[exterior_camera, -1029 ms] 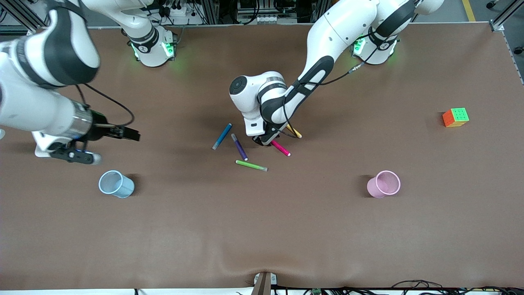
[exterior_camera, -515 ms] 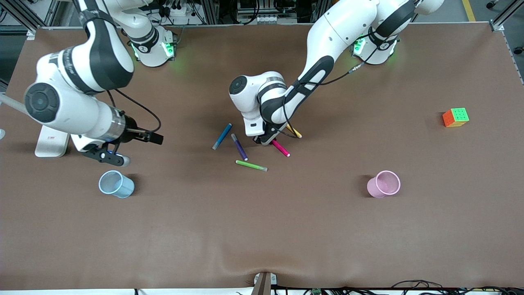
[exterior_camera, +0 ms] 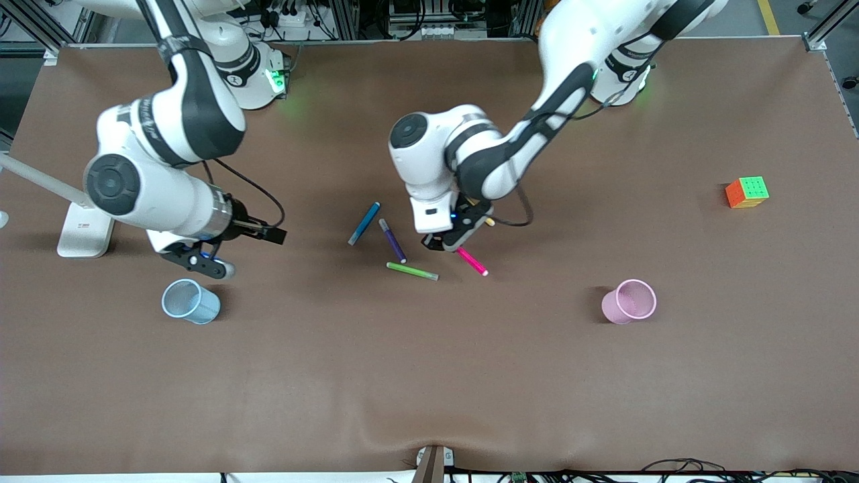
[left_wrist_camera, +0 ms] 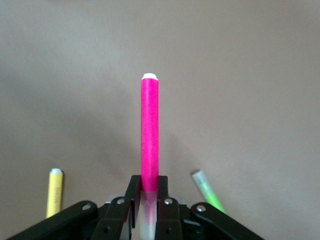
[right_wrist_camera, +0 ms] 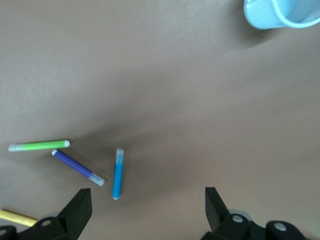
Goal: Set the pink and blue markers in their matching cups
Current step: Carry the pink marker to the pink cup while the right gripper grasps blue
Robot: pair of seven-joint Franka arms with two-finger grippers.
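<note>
Even overhead light casts soft shadows on the brown table (exterior_camera: 429, 376); both wrist views look slightly blurred.

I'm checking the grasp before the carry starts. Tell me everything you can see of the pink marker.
The pink marker is a slim, straight pen with a glossy magenta barrel that looks like plastic and a small white tip at its free end. The left claw is shut on its other end, fingers pinching it from both sides, so most of the barrel sticks out past them. It hangs over the brown table, above the spot beside the green pen. Nothing else touches it.
</note>
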